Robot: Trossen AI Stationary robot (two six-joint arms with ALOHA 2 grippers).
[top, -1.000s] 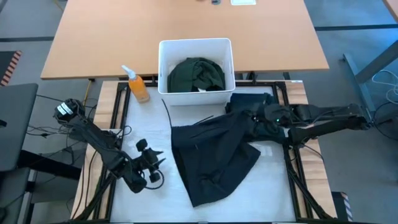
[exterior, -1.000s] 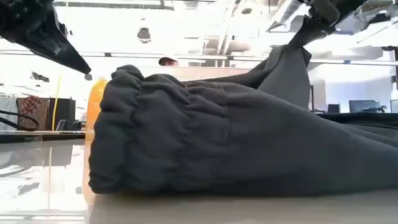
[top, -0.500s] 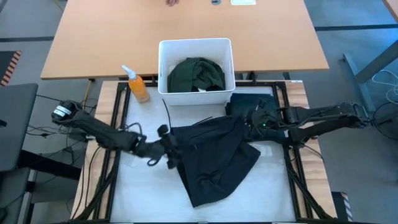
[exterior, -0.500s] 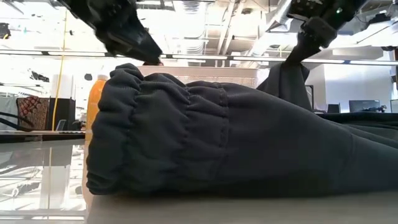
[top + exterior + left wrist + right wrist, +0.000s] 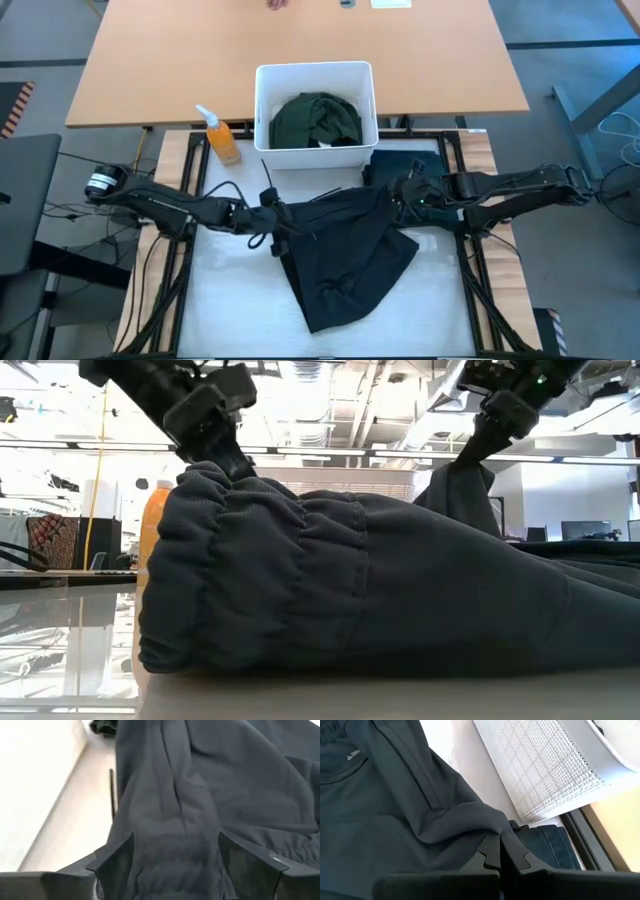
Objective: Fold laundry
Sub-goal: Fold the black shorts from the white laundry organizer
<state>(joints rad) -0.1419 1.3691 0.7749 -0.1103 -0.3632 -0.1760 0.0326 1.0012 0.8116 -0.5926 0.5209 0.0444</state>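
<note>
The left gripper (image 5: 272, 222) has reached the dark charcoal garment (image 5: 345, 250) on the tabletop (image 5: 225, 300), jaws apart astride its left edge. The right gripper (image 5: 400, 200) stays clamped on its far right corner.

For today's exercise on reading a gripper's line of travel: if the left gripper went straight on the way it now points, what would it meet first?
The dark charcoal garment. The left gripper is open, its fingers straddling the cloth's gathered edge, so it would likely press into that fabric almost at once.
</note>
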